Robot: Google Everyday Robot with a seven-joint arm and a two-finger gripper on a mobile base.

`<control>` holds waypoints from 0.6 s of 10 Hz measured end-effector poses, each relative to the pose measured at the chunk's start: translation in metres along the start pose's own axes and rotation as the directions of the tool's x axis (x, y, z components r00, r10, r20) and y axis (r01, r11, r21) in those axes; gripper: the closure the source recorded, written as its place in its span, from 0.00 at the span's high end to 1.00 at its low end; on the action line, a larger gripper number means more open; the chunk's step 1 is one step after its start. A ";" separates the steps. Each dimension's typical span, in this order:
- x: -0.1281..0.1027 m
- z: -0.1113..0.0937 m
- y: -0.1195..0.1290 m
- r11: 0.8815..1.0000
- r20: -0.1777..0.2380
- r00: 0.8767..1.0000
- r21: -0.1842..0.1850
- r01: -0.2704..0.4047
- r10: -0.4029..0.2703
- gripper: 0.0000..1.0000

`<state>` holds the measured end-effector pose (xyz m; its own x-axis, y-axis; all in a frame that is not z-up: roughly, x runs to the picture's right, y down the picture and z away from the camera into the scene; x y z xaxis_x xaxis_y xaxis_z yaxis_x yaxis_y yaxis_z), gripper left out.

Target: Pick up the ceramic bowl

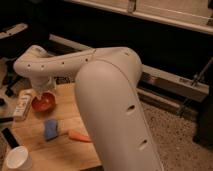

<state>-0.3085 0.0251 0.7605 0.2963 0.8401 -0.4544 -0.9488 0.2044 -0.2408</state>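
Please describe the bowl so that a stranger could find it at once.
Start at the wooden table and go to its far left part, under the white arm. There the claw hangs over the bowl, beside a white box. It is round and glossy red-orange; the carrot is long, the cup white.

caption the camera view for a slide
Robot arm's claw poised over the ceramic bowl on a wooden table, with a carrot and white cup nearby.

Red-orange ceramic bowl (45, 104) upright, hand (41, 91) right above, partly covering it.
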 end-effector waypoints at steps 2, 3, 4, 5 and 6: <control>-0.013 0.029 0.013 0.999 -0.020 0.999 0.027 0.033 -0.033 0.65; -0.017 0.039 0.017 0.998 -0.026 0.999 0.042 0.046 -0.045 0.65; -0.024 0.055 0.023 0.995 -0.037 0.997 0.072 0.068 -0.066 0.65; -0.027 0.065 0.026 0.993 -0.044 0.996 0.089 0.081 -0.077 0.65; -0.030 0.075 0.029 0.990 -0.050 0.995 0.107 0.095 -0.090 0.65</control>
<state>-0.3536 0.0431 0.8311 0.3852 0.7920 -0.4737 -0.9228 0.3357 -0.1892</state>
